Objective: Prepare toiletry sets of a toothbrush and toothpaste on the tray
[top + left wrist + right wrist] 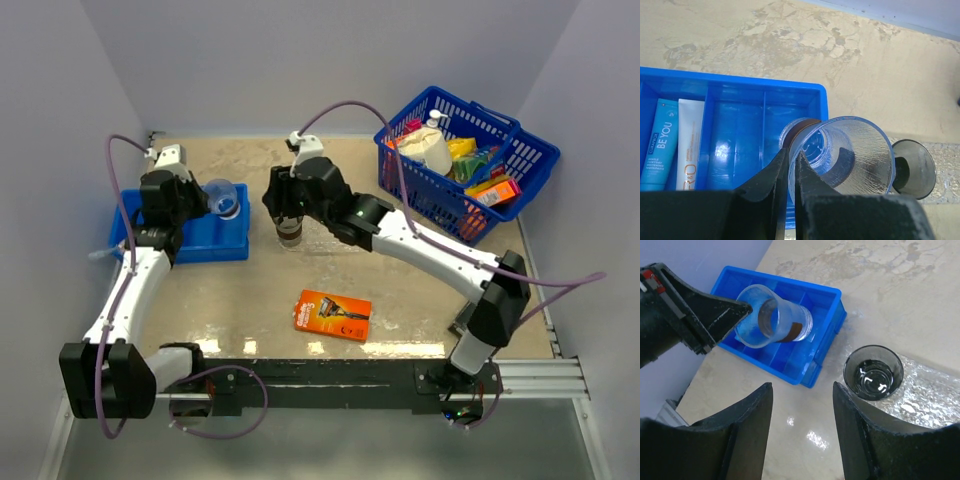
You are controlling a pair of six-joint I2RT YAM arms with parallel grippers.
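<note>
My left gripper (791, 160) is shut on the rim of a clear cup (850, 160), held tilted over the blue compartment bin (765, 87). A brownish band shows round the cup's (772, 320) base end. Two toothpaste tubes (660, 150) (690, 145) lie flat in the bin's left compartments. A dark translucent cup (873, 372) stands upright on the clear tray (930, 390), to the right of the bin. My right gripper (802, 395) hangs open over bare table just left of that cup, with nothing between its fingers. No toothbrush is in view.
A blue wire basket (470, 160) full of packaged goods stands at the back right. An orange razor pack (333, 315) lies flat on the table near the front edge. The blue bin (215, 245) sits at the left, against the wall side.
</note>
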